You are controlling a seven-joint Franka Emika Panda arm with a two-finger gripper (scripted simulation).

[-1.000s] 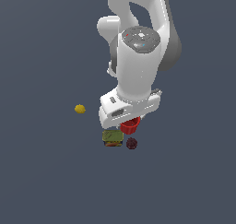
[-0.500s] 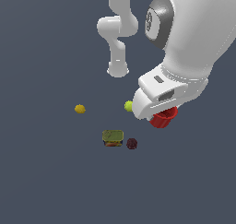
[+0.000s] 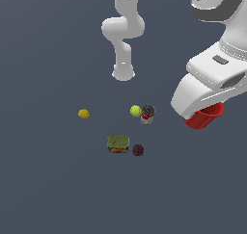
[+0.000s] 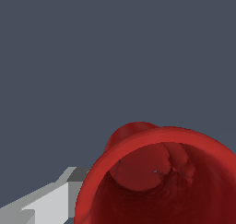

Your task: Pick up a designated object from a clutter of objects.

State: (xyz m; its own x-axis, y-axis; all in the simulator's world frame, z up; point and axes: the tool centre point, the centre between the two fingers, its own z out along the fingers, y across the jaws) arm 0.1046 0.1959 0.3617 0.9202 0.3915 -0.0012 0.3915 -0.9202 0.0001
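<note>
The bright red cup (image 3: 205, 116) hangs under my white hand at the exterior view's right, lifted well above the floor. My gripper (image 3: 201, 113) is shut on it; the fingertips are hidden behind the hand. In the wrist view the red cup (image 4: 156, 177) fills the lower right of the frame, its hollow facing the camera, with one grey finger (image 4: 50, 201) beside it. The rest of the clutter lies on the floor: yellow lemon (image 3: 84, 113), yellow-green ball (image 3: 135, 110), red-white can (image 3: 147, 114), green-brown block (image 3: 118, 144), dark maroon ball (image 3: 138, 150).
The arm's white base (image 3: 123, 74) stands behind the clutter. The floor (image 3: 48, 189) is plain dark grey-blue.
The hand has carried the red cup up and to the exterior view's right, away from the clutter and nearer the camera. The other items have not moved.
</note>
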